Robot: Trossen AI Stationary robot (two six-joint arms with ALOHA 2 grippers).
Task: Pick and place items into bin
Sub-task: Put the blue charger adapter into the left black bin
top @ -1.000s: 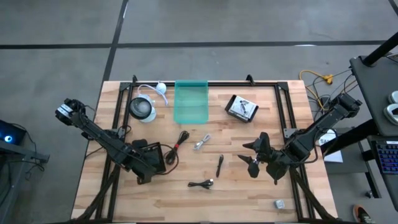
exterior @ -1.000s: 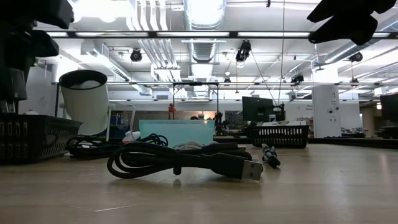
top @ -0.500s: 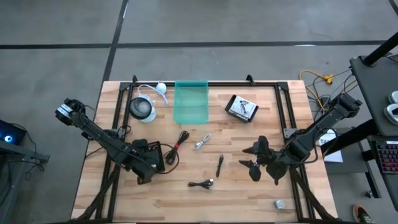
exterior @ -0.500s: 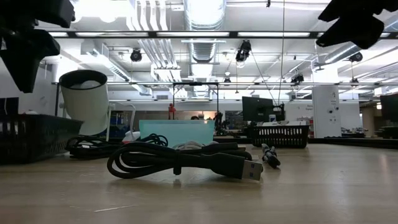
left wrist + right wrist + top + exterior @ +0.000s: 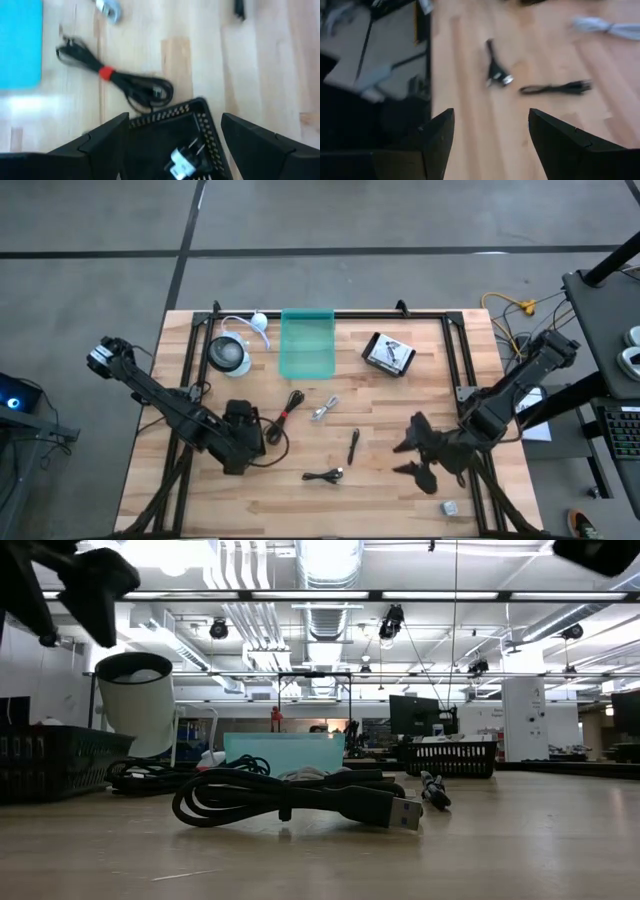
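my left claw point(image 5: 172, 135) hangs released over the black bin point(image 5: 172, 142), a small plug point(image 5: 181, 159) lying inside. next nearest is the red-banded cable point(image 5: 112, 80) just beside the bin; i'd descend straddling its bundled middle. right claw point(image 5: 490, 135) hangs spread, empty, above bare table right of the small cable point(image 5: 325, 475).

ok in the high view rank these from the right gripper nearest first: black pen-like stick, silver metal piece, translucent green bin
From the right gripper:
1. Black pen-like stick, mid-table beside it.
2. Silver metal piece, near edge, right of centre.
3. Translucent green bin, far edge.
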